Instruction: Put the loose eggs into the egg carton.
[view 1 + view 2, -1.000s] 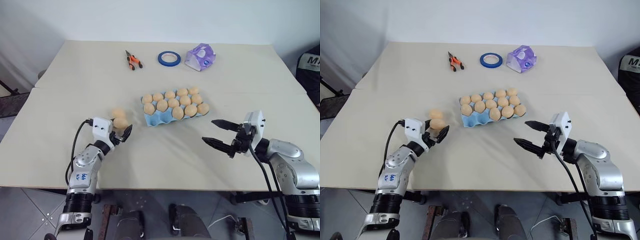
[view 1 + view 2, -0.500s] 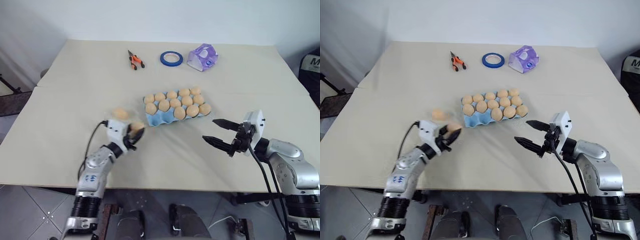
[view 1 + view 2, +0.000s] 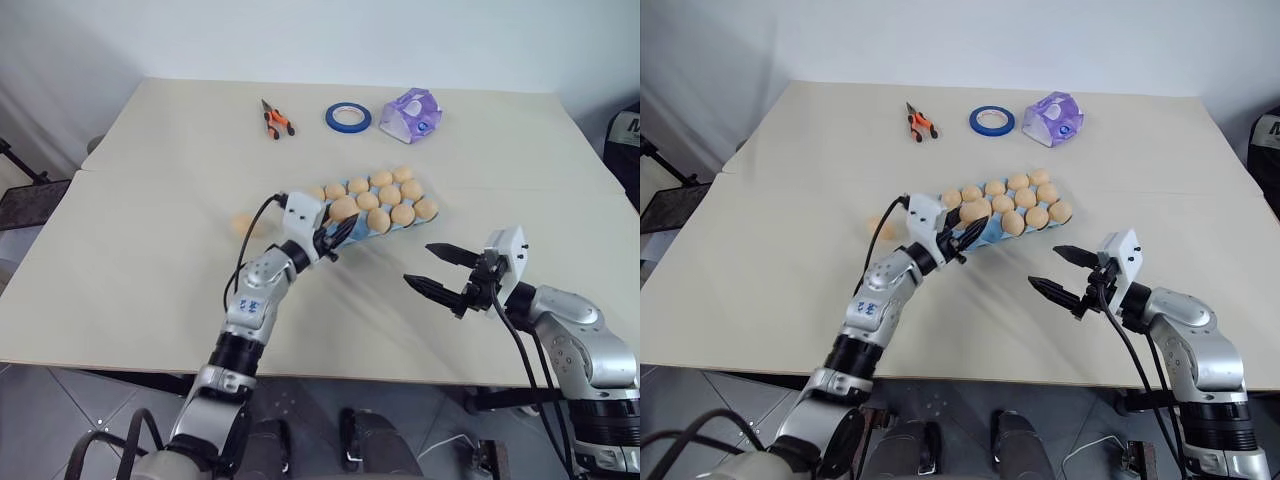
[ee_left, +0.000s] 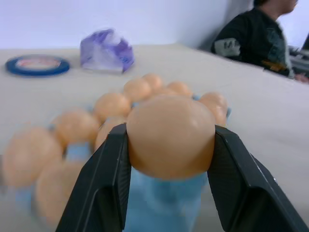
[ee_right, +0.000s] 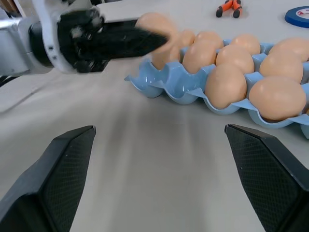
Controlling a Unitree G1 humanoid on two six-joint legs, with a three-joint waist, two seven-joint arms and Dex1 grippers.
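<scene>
Nearest the camera, at the lower right of the head view, the right gripper [image 3: 437, 270] hovers over the beige surface [image 3: 150, 260] with its two black fingers spread wide and nothing between them; it points toward the frame's centre.

Left of centre, the left gripper [image 3: 331, 233] is clamped on one egg [image 4: 170, 135], which sits squeezed between the two black fingers [image 4: 107, 179] in the left wrist view. This gripper is at the near left end of the egg carton [image 3: 372, 232], raised off the surface, its tip over that end of the tray.

The egg carton lies in the middle of the frame, running diagonally from lower left to upper right, a light blue tray with tan eggs filling most of its cups. Whether the cup under the held egg is free cannot be told.

One more loose egg [image 3: 243, 223] rests on the surface to the left of the left arm, well apart from the carton.

At the far edge, upper centre of the frame, lie orange-handled pliers [image 3: 274, 118], a blue tape roll [image 3: 347, 116] and a purple-and-white packet [image 3: 412, 113], in a row from left to right. A person in a dark top [image 4: 256, 36] sits beyond the surface in the left wrist view.
</scene>
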